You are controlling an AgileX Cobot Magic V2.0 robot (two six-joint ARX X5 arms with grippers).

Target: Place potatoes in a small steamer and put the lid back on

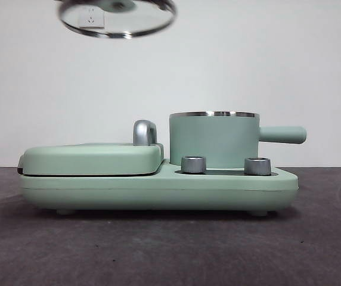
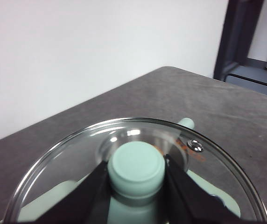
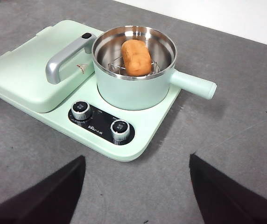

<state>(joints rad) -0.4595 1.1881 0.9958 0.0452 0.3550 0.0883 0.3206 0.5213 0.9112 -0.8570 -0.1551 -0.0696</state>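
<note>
Left tool (image 2: 137, 186) clamped on mint-green knob of round clear glass lid (image 1: 118, 18), held high, left of small mint-green steamer pot (image 1: 214, 140). Right tool (image 3: 137, 186) wide, empty, hanging back above the desk. Orange-brown oval potato (image 3: 136, 57) already on rack inside pot. Left: lower lid on. Dark grey desk (image 1: 170, 250), white wall.
</note>
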